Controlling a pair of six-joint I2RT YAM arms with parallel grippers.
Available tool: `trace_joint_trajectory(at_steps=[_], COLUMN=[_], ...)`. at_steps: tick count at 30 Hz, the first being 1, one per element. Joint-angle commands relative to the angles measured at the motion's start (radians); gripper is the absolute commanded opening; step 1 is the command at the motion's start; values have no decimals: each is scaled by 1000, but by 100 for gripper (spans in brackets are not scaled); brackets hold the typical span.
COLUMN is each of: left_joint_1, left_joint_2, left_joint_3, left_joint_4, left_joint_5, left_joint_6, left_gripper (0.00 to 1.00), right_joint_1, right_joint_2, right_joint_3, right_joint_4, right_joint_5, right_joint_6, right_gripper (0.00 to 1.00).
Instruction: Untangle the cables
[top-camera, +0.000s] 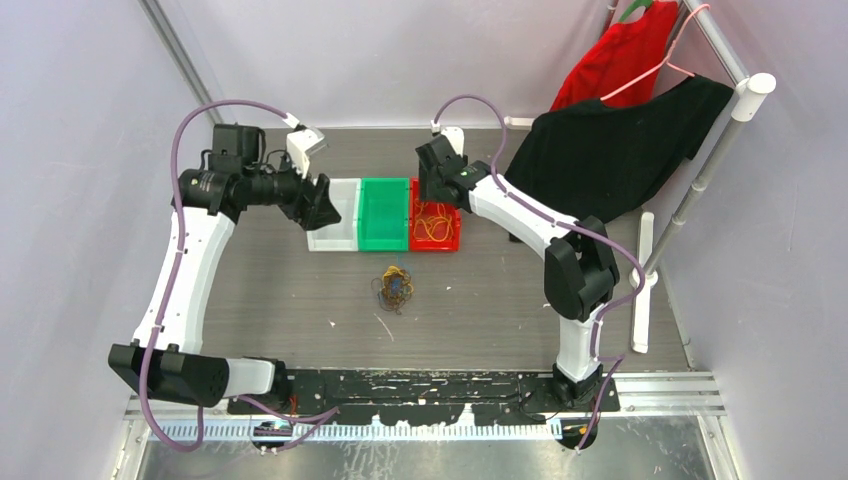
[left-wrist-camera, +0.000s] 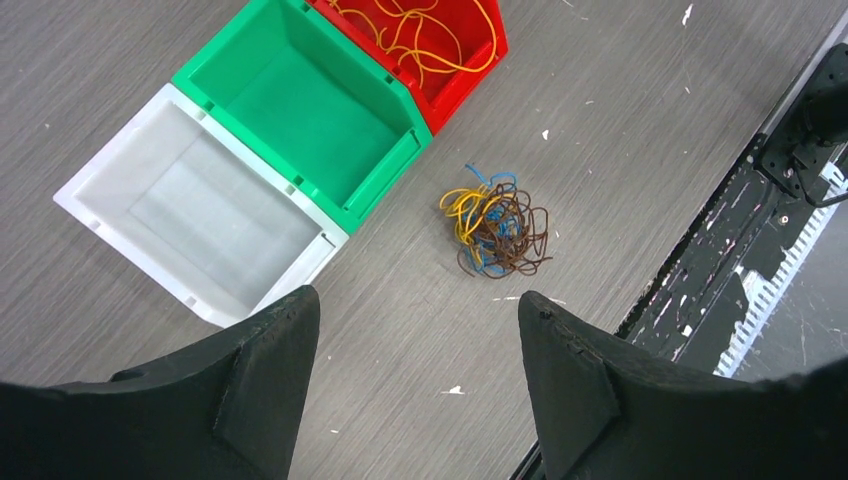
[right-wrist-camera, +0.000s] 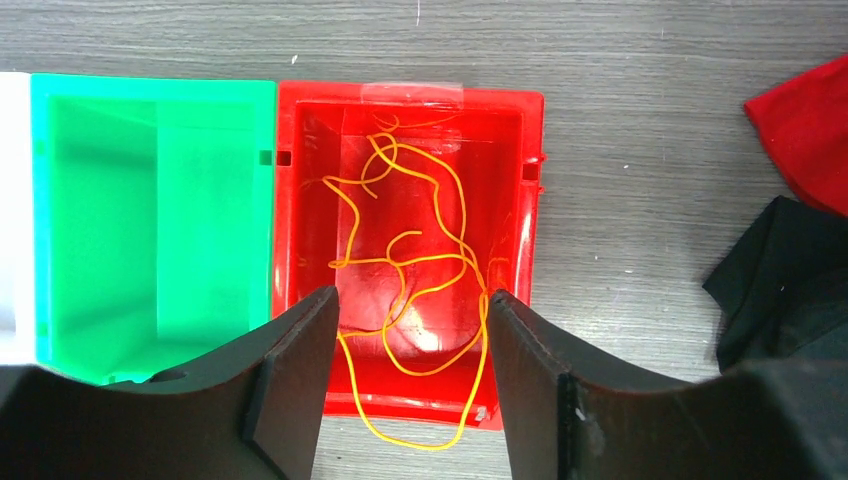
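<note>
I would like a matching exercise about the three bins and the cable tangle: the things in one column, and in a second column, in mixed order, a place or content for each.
Things:
1. white bin
2. green bin
3. red bin
4. tangle

Places or contents:
a. holds yellow cables
b. on the table, outside the bins
c. middle of the row
d. left end of the row in the top view

Pairs: 1-d, 2-c, 3-a, 4-b
</note>
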Motion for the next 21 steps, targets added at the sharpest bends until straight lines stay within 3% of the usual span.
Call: trace_joint_trajectory(at_steps=[1, 11, 16, 21], left_joint_1=[15, 29, 45, 72], left_joint_2=[-15, -15, -10, 9], left_joint_3=[53, 62, 65, 71], left_joint_4=[-16, -22, -26, -34], left_joint_5=[40, 48, 57, 58], left_joint_6=[-9, -15, -19, -36], left_gripper=[73, 73, 73, 74], right_joint_1=[10, 11, 11, 11], right_joint_2=[-43, 86, 65, -38], right_joint_3=[23, 17, 20, 32], right_joint_4=[6, 36, 25, 7], right_joint_5=[5, -18, 0, 3], right_joint_6=[2, 12, 3, -7], right_gripper=[63, 62, 62, 76])
